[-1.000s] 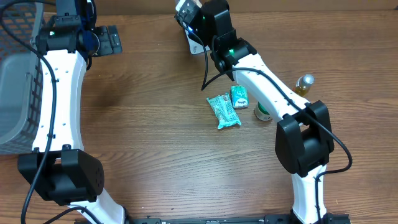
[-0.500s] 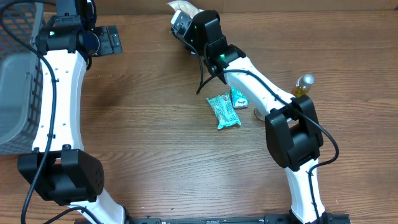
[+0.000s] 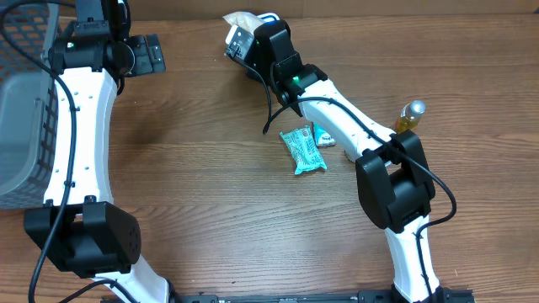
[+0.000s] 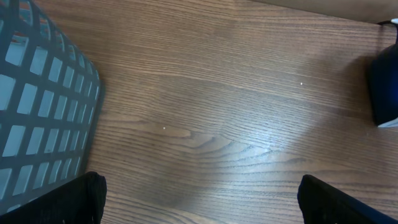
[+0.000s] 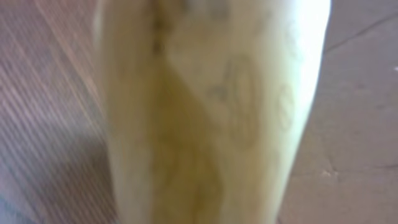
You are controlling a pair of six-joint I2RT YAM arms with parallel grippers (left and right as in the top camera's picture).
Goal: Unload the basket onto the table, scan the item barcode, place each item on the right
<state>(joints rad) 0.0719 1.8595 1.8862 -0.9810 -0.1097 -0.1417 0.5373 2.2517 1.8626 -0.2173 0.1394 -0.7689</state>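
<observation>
Right gripper [image 3: 242, 32] pinches the cream-coloured soft plastic packet [image 3: 238, 18], jaws pressed together on it, at the far edge of the brown wood-grain surface [image 3: 210, 194]. I read that as presenting it for the scan: held out clear of the other items so a face can be turned to the reader. Right wrist view is just blurred packet in the middle of the frame, with surface on both sides. No barcode is readable, and I can't tell where the scanner is. Left gripper [image 4: 205, 202] is spread wide, holding nothing, over bare wood beside the grey plastic mesh basket [image 3: 17, 101], probably parked near the drop-off. By the right arm: 1 teal crinkled foil packet [image 3: 303, 150], 1 small green packet [image 3: 323, 135] partly under the arm, 1 yellow bottle with a silver cap [image 3: 411, 116]. Only a plain beige strip shows beyond the surface.
</observation>
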